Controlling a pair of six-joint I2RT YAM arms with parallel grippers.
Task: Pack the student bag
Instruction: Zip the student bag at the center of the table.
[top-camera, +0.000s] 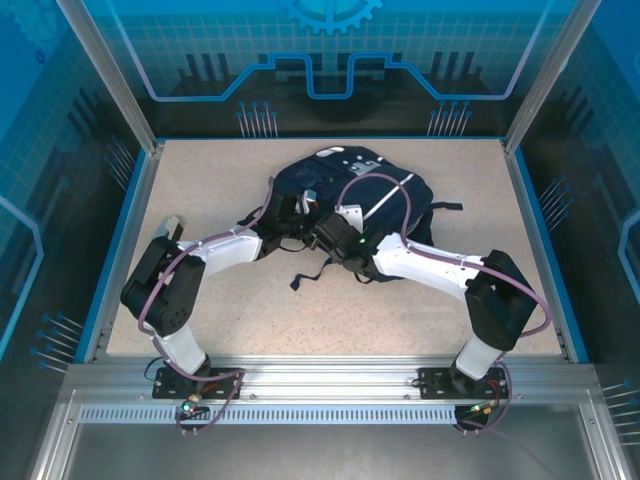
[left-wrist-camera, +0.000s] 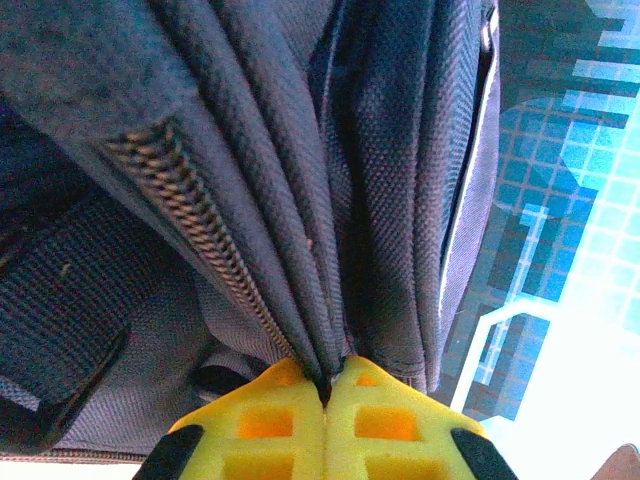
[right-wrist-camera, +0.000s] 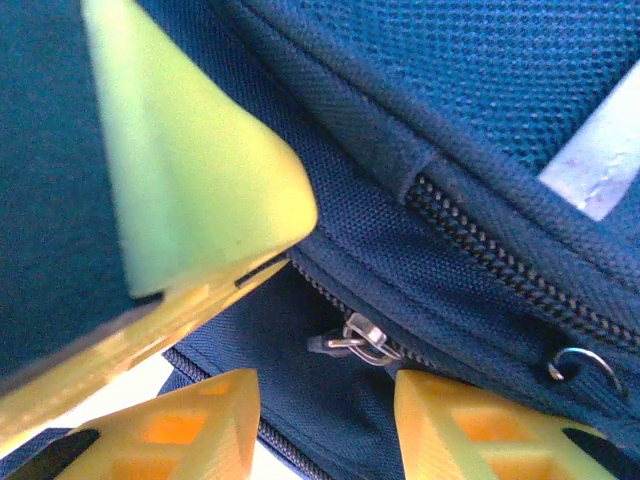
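- Okay, top view first: got the student bag (top-camera: 385, 190) lying flat mid-counter, a bit toward the far side of the counter (top-camera: 200, 200), white-patched top end pointing away.
- Same view, with the left arm (top-camera: 225, 245) reaching in from the left and the right arm (top-camera: 420, 262) from the right, both meeting at the bag's near edge. Too crowded there to tell the tips apart.
- Left wrist view: yellow pads (left-wrist-camera: 310, 440) pressed flat together with a fold of navy fabric pinched in the seam, so calling the left jaws clenched on the bag. Also a line of zipper teeth (left-wrist-camera: 190, 230) slanting down toward that pinch, just beside it.
- Right wrist view: right jaws standing apart, gripping nothing, yellow fingertips (right-wrist-camera: 200, 420) on either side of a clear gap.
- Sitting in that gap, just ahead of the tips and a touch nearer the right-hand one: a small metal zipper pull (right-wrist-camera: 355, 342), on a track slanting across the fabric. Off to the right, a metal ring (right-wrist-camera: 580, 365) on a second zipper line.
- Up top left, a pale yellow wedge (right-wrist-camera: 190, 170); probably the other arm's finger, can't say for sure.
- My guess: comes down to that pull lying dead ahead of the right jaws, so the right arm for the grab, the left pinch as the anchor.
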